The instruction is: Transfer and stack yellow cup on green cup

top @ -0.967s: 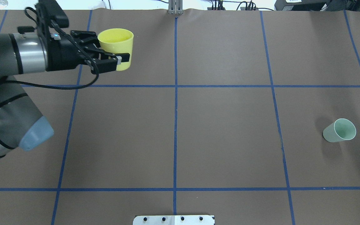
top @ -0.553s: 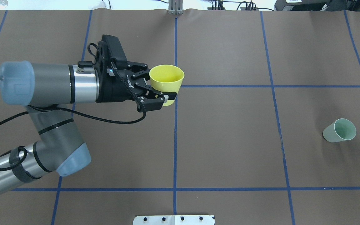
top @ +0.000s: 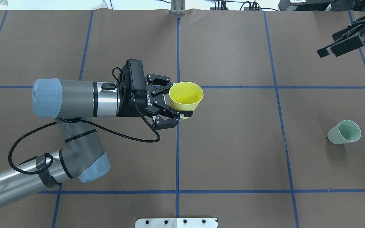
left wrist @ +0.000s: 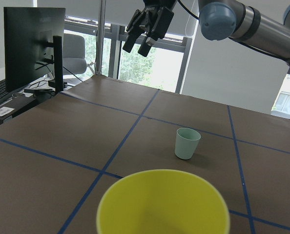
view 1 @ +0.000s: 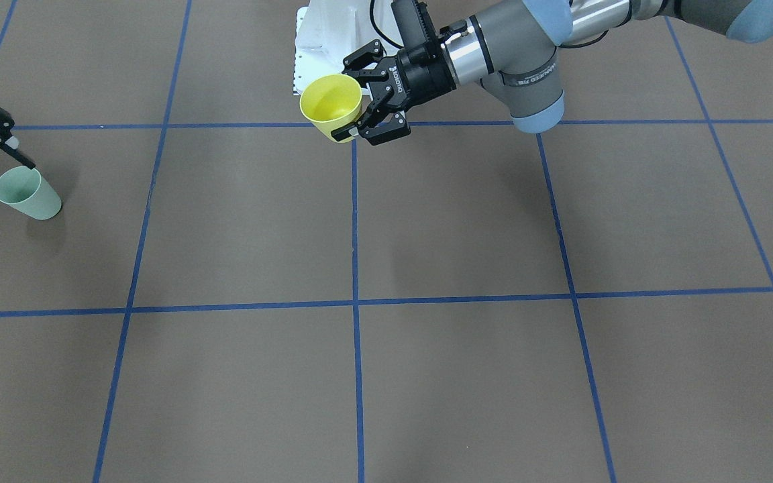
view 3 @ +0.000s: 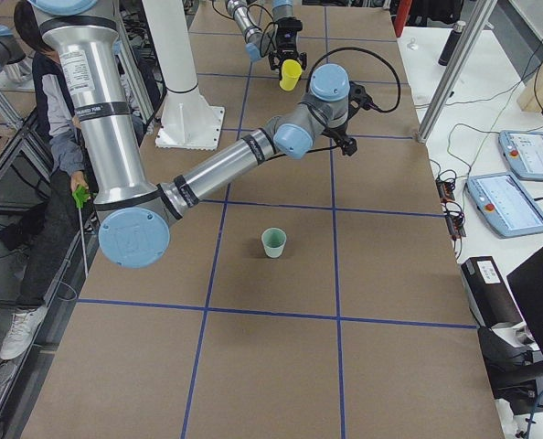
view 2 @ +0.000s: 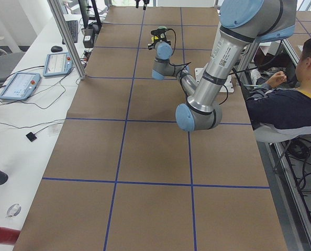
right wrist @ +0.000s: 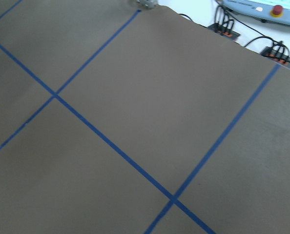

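Overhead exterior. Item one: left gripper (top: 182,98), clamped on the wall of the yellow cup (top: 186,94), one finger on each side. The cup is upright, mouth up, over the centre blue tape line (top: 177,152) near where it crosses another. Item two: green cup (top: 344,132), upright on the table (top: 233,142), far over on my right side, well apart from the yellow cup. Item three: right gripper (top: 329,52), entering at the far right corner, holding nothing.

Exterior front-facing. The left gripper grips the yellow cup close to the robot's base. The right gripper's fingers are spread wide at the view's edge and overlap the green cup in this view; I cannot tell from here whether they touch it.

Exterior left. I see the near left arm reaching away along the table. The cup is only a small yellow speck. One person sits at the table's side.

Exterior right. The green cup stands alone in a tape square. The yellow cup is held off the table at the far end.

Left wrist-mounted. Yellow rim at the bottom edge. The green cup is ahead of it on the table. The right gripper is high above, its fingers parted and empty.

Right wrist-mounted. Brown table and tape lines, with cables and a red button past the table's edge.
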{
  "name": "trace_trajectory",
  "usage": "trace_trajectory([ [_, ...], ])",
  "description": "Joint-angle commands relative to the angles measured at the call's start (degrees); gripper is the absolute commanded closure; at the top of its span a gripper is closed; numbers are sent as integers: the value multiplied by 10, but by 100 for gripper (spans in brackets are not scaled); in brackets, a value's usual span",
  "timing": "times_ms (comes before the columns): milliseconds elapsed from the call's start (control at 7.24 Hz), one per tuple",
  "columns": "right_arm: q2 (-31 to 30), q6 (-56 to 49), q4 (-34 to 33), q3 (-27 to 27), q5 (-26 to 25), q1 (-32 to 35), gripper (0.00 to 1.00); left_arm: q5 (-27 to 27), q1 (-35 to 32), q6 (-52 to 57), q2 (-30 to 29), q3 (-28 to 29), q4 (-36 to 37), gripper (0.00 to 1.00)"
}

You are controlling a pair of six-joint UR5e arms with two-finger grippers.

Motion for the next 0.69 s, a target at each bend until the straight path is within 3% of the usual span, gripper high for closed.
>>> trace_trajectory([
  [0,66,94,-3,7,2,-74,1,2,1,29,-2,39,-54,100],
  [276,115,406,-6,32,-35,-168,1,6,0,28,-1,45,-55,100],
  [415,130,475,-36,34,-70,-191,1,10,0,26,-1,47,-55,100],
  [553,161,544,-89,35,-142,-231,2,17,1,25,-1,51,-55,100],
])
